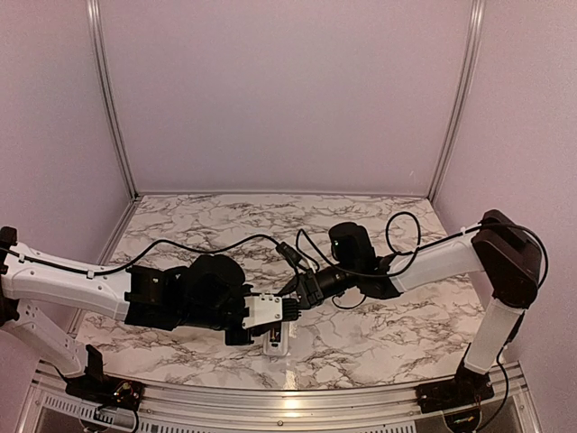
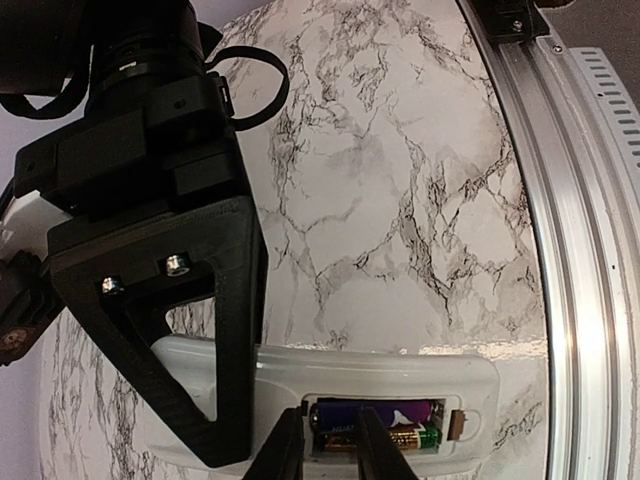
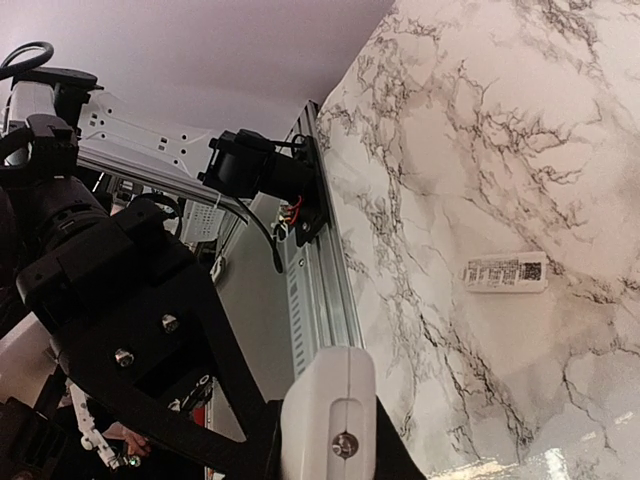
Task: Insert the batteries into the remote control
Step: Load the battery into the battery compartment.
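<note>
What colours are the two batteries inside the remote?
The batteries: one dark purple-black, one gold and green. Left wrist view shows them best.

Identify remote control (image 2: 400, 368) by white casing. Check batteries (image 2: 380, 425): upper one dark purple-black with white marking, lower one gold with green band. Expect table (image 1: 388, 343) in white marble pattern with grey-black veining. Read left gripper (image 2: 325, 445) and right gripper (image 2: 212, 440) as matte black; screw heads (image 2: 177, 264) on latter silver. Arm links (image 1: 54, 280): white. Cables (image 1: 216, 242): black. Walls (image 1: 288, 90): plain pale lilac. Frame rail (image 2: 560, 250): bare silver. Small panel (image 3: 505, 272): white, black print.
</note>
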Controlling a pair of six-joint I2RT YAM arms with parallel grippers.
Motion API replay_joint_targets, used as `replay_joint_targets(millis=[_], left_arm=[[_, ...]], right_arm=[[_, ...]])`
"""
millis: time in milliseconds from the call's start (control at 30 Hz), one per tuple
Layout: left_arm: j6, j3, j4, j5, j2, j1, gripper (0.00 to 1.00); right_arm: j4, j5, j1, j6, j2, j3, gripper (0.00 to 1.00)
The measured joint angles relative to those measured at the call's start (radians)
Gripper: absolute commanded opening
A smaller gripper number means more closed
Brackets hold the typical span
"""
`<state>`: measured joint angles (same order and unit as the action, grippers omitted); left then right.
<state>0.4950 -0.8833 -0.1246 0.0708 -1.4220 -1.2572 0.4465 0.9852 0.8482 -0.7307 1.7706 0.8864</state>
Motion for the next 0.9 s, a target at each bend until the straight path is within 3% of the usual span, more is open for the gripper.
replay_joint_targets(millis=[267,900], left_arm=[[-0.008,0.0,-0.012,-0.01,-0.005,-0.001,0.12],[-0.008,-0.019,-0.024,-0.029,-0.035,0.0,0.11]], right_arm=[[-0.011,-0.006,0.0,0.004,-0.002,0.0,0.0],[-0.081,-0.018,0.0,0.031,-0.023,0.001,0.0]])
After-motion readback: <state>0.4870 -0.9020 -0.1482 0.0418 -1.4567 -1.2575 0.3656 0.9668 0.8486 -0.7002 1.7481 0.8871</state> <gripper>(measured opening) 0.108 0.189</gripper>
